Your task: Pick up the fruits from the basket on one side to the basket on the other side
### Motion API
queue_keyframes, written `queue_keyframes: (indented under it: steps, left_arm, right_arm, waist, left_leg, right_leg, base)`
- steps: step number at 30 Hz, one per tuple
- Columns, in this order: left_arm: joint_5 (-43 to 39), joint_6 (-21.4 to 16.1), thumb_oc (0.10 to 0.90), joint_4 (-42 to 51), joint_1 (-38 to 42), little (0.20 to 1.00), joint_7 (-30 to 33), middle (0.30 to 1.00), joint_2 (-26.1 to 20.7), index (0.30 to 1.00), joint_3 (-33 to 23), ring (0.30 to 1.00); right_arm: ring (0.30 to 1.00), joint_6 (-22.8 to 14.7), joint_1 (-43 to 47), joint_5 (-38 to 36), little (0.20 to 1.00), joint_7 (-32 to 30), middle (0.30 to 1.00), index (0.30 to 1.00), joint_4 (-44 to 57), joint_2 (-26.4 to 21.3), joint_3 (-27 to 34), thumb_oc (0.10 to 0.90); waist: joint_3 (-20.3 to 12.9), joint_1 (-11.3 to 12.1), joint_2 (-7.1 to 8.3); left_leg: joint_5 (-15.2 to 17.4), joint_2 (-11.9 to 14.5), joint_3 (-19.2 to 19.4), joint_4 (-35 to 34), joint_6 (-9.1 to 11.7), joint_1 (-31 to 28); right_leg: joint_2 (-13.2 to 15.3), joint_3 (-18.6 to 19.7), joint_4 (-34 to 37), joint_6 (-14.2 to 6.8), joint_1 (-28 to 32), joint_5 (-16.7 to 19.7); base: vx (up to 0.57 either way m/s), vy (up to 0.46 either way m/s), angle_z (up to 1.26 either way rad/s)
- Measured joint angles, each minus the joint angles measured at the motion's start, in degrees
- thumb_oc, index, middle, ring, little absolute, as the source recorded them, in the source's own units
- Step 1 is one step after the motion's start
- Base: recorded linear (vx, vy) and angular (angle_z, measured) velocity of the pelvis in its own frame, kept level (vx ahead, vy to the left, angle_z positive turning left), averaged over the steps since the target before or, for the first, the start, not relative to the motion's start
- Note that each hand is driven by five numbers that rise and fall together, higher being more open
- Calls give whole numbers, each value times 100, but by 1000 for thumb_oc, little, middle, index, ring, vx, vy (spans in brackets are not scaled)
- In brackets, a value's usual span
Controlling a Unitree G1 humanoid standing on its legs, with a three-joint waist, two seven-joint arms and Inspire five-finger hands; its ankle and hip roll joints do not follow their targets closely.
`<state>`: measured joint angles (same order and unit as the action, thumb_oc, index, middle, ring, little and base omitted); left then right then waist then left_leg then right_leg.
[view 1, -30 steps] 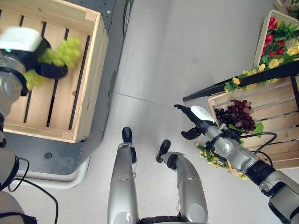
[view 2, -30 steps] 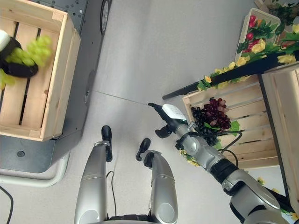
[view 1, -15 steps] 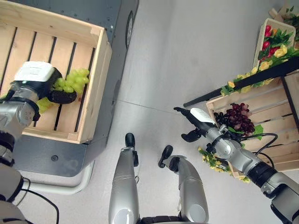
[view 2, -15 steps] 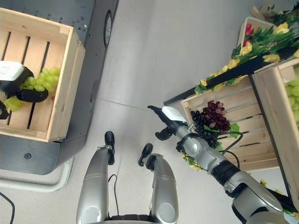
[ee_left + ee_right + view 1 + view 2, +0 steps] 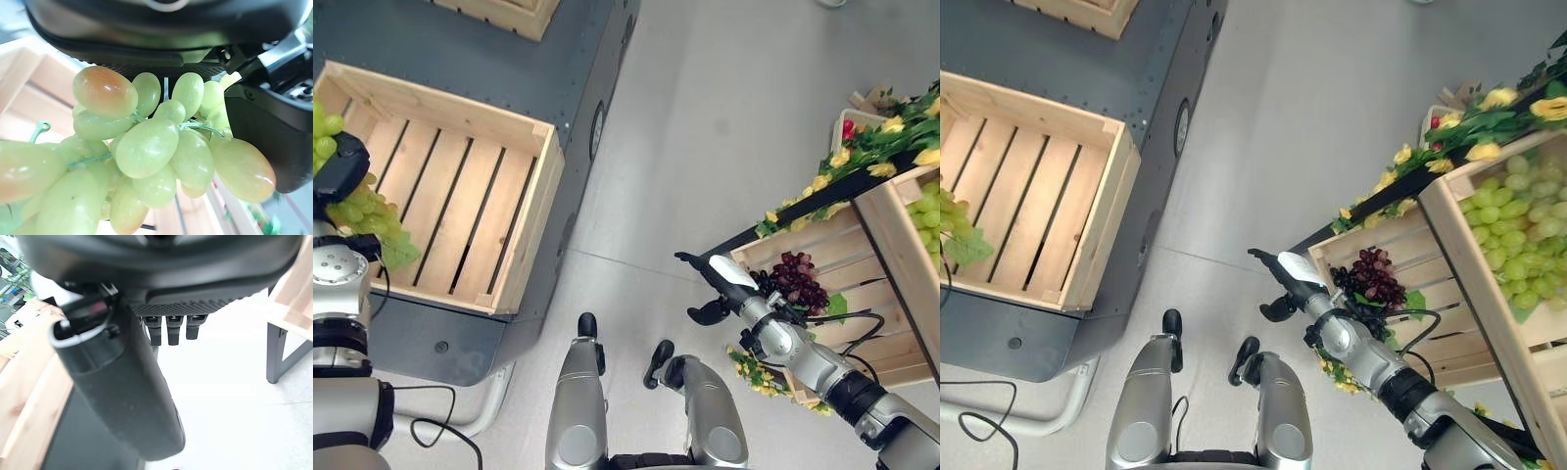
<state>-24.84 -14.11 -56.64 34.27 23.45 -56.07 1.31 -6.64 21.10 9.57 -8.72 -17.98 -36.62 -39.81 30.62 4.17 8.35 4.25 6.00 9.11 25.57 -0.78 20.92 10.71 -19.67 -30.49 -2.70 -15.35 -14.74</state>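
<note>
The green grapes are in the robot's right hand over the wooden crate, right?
Not quite. The green grapes are in the robot's left hand, not its right. The left wrist view shows them held against that hand, over the wooden crate. The right hand is open and holds nothing.

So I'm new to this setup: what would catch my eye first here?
The bunch of green grapes held in the left hand, at the near left edge of the empty wooden crate. On the right, dark purple grapes lie in a lower crate beside the idle right hand, under yellow flowers.
</note>
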Motion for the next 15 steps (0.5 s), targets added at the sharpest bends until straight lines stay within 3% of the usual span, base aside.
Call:
queue_keyframes:
  steps: [7, 15]
  left_arm:
    - [-1125, 5, 400, 766, -490, 300, -358, 300, 164, 300, -366, 300]
    - [-846, 5, 400, 1739, -525, 300, -1135, 300, 189, 300, -334, 300]
  right_arm:
    - [900, 0, -378, 121, 900, 158, 900, 900, 245, 219, 382, 800]
    - [900, -4, -351, -373, 900, 637, 900, 900, 523, 239, 611, 800]
  waist:
    - [-45, 2, -130]
    - [-142, -3, -644]
  left_leg:
    - [-202, -101, 91, -766, 58, -811]
    - [-289, -205, 84, -1563, 106, -1740]
  right_leg:
    - [-78, -14, 679, -108, 716, 107]
    - [-245, -21, 1694, -243, 1739, 348]
  base:
    - [71, -74, -1]
    - [46, -119, 1]
